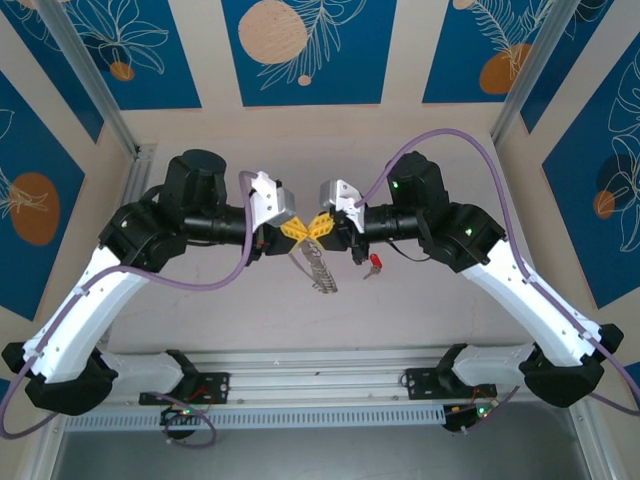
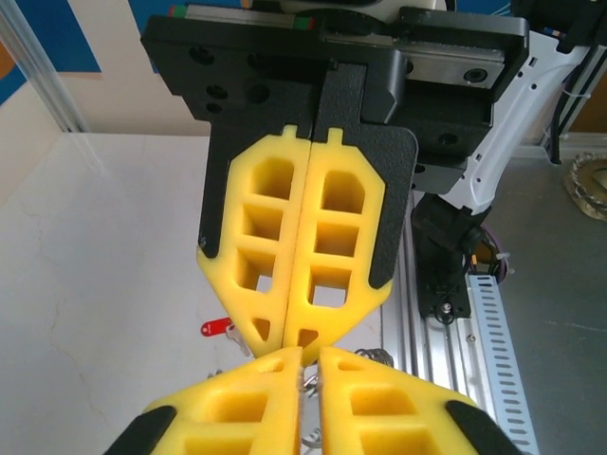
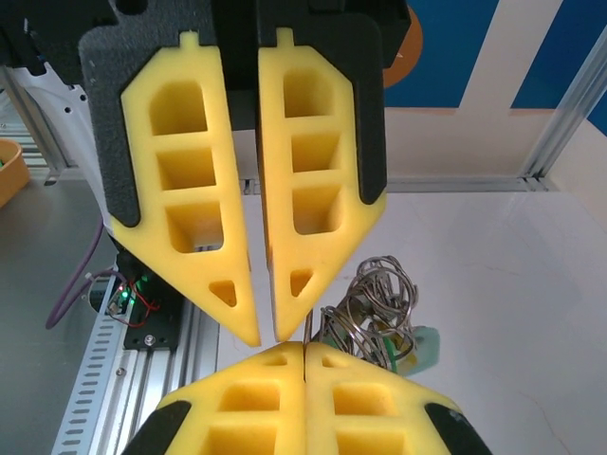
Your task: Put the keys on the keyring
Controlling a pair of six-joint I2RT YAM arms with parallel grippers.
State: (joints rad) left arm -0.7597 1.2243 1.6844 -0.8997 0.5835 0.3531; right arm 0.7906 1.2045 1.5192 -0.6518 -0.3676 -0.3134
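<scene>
Where both grippers meet tip to tip, the keyring point(image 1: 318, 268) hangs just below them.
Right gripper point(image 3: 303, 349) fingers are pressed together; left gripper point(image 2: 309, 360) shows a narrow slit, its grip unclear. Fingertips hide the keyring's top. Red key point(image 1: 376, 264) lies beside the keyring; a greenish key head point(image 3: 424, 346) peeks from behind it.

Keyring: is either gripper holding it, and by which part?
The right gripper pinches the keyring by a thin wire strand at its fingertips; the rest hangs. Whether the left gripper also grips cannot be told.
</scene>
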